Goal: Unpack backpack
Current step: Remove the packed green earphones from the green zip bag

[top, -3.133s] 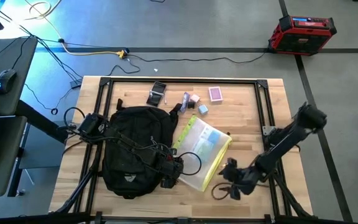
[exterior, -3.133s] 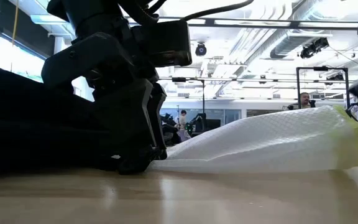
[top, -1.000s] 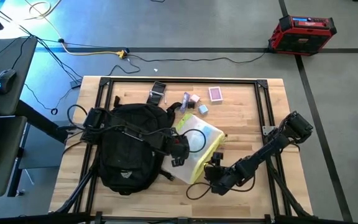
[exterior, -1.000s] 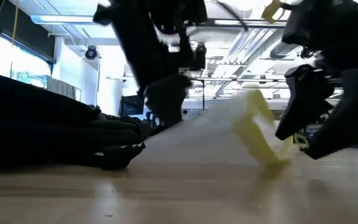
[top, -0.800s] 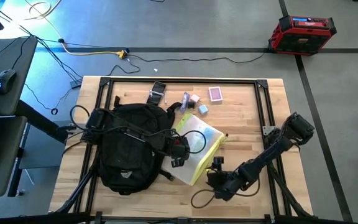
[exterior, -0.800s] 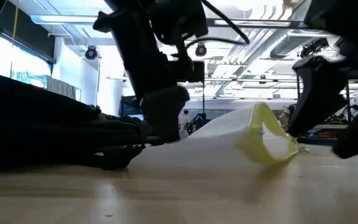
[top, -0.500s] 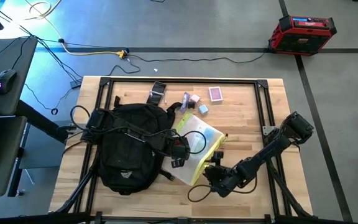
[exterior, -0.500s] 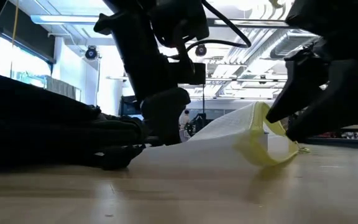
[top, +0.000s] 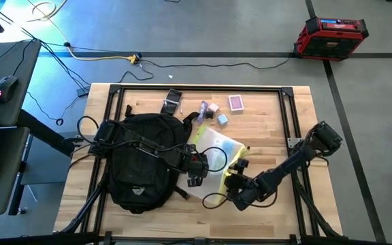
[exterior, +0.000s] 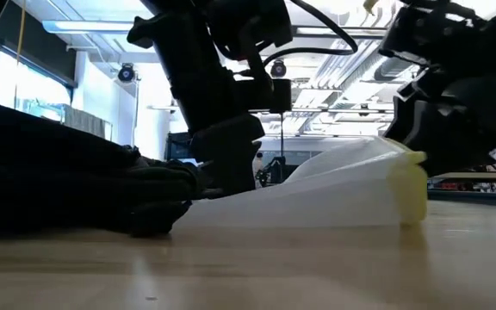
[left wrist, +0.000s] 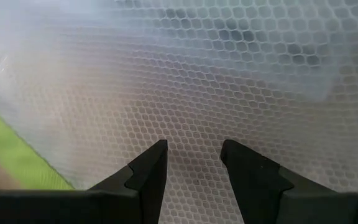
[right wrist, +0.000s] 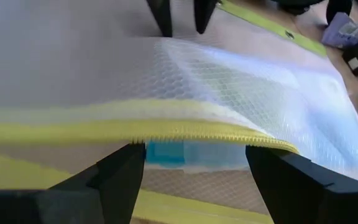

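L gripper [left wrist: 193,163] jaws narrow, pressed on mesh pouch [top: 213,153] beside backpack [top: 141,160]. R gripper [right wrist: 194,163] jaws wide, pouch's yellow zip edge between them.

— Where was the backpack [top: 141,160]?
— At nine o'clock on the table [top: 278,122].
— And the pouch [top: 213,153]?
— Just beside it, at three o'clock.
— The small things [top: 218,109]?
— Behind, at twelve o'clock.
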You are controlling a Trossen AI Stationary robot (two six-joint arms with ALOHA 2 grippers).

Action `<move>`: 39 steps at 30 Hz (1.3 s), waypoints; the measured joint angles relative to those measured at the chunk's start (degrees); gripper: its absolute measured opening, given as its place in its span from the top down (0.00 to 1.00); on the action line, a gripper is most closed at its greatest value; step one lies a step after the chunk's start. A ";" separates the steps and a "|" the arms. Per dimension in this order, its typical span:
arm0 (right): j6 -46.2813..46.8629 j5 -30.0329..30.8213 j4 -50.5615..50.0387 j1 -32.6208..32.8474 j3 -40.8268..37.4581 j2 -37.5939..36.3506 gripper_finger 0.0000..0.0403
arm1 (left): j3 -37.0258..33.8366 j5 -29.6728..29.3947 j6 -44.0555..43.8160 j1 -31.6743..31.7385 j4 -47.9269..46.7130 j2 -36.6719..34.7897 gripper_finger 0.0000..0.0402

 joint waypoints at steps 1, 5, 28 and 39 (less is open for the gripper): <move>0.21 -0.53 0.00 -0.34 0.00 -0.02 0.35 | 0.00 0.08 0.00 0.00 0.00 0.00 0.64; 0.23 -4.10 3.31 -2.23 -1.36 -0.08 0.38 | 0.00 0.08 0.02 -0.02 0.02 0.00 0.64; -3.58 -8.03 -8.08 5.17 4.06 0.02 1.00 | 0.00 0.08 -0.37 -0.33 -0.33 0.02 0.64; 2.64 -4.84 -30.57 14.27 17.03 0.00 1.00 | 0.00 0.06 -0.44 -0.33 -0.39 0.02 0.64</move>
